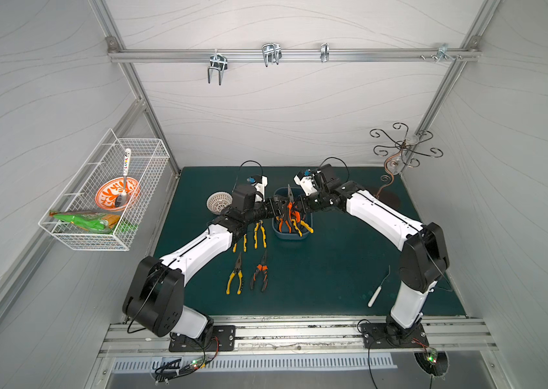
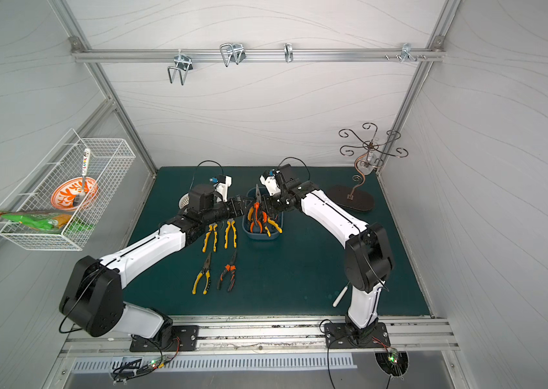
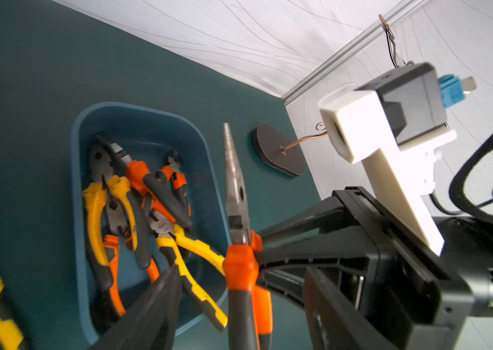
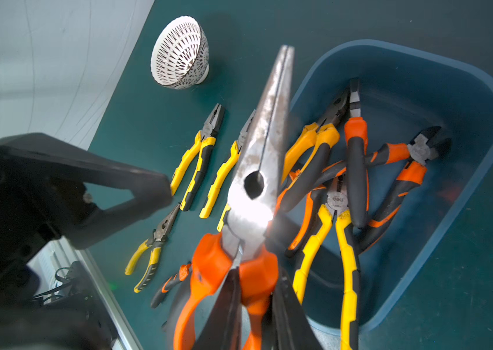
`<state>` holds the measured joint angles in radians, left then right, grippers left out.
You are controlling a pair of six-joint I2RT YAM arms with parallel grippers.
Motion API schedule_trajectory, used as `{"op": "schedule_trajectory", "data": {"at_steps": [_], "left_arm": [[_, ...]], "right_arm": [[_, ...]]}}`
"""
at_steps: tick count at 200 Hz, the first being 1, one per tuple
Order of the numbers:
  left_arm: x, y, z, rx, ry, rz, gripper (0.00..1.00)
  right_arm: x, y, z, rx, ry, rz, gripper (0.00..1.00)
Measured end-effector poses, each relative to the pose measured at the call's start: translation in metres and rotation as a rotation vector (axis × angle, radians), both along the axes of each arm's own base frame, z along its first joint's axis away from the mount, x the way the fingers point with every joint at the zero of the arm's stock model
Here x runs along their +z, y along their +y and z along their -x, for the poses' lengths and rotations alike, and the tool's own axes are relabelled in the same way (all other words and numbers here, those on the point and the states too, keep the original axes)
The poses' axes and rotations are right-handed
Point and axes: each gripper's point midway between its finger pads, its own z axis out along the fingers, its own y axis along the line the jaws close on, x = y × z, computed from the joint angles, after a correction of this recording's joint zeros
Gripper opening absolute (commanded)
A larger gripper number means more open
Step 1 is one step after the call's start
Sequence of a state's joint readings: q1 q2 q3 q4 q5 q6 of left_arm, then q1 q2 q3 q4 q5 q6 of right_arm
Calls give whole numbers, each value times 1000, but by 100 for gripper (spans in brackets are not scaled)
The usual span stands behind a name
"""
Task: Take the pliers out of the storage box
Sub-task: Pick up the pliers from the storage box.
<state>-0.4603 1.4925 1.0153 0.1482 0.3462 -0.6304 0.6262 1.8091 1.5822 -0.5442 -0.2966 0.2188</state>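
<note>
Pliers w/ orange grips clamped in R fingers; L fingers apart.

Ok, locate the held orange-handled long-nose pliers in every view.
In a top view: long-nose pliers mid-table, over the storage box.
In a top view: same.
Left wrist: centre, beside box.
Right wrist: centre, box behind.
Shared landmark: storage box.

The left arm and right arm bend inward, nearly meeting. The right gripper clamps the pliers by the handles; the left gripper has its jaws apart around them.
</note>
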Motion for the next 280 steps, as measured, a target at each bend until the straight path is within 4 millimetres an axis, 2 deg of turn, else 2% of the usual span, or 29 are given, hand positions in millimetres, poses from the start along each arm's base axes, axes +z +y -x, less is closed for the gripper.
{"op": "schedule_trajectory", "data": {"at_steps": [32,57,76,95,141,154,160,177,185,200,223,231,256,280], "left_arm": [[3,-13,-9,-2,9,40,51],[-4,-16,-14,9,41,57,46],[-9,-17,-17,17,59,66,33],[-8,-19,-18,15,66,83,31],[-8,-23,-20,6,79,103,0],[-8,-23,-19,3,80,103,0],[-8,-23,-19,0,81,104,0],[-8,-25,-17,-13,81,105,0],[-8,-25,-16,-18,83,105,0],[-8,-22,-17,-17,85,104,0],[-10,-14,-19,-17,102,110,0],[-9,-10,-18,-16,105,113,0],[-8,15,-13,2,116,100,0],[-4,44,-4,15,100,52,0]], "right_arm": [[8,1,2,10,-9,-20,0],[15,3,5,23,-12,-41,0],[17,5,6,32,-12,-54,0],[17,6,7,37,-7,-58,0],[16,6,7,38,-8,-61,0],[16,5,8,38,-11,-63,0],[16,4,9,38,-12,-63,5],[18,2,12,36,-19,-64,32],[18,0,13,38,-22,-61,38],[21,-3,19,45,-22,-73,45],[39,-4,30,70,-58,-117,49],[45,-5,34,77,-70,-130,53],[57,-6,46,106,-100,-158,65],[52,-2,56,150,-116,-150,82]]}}
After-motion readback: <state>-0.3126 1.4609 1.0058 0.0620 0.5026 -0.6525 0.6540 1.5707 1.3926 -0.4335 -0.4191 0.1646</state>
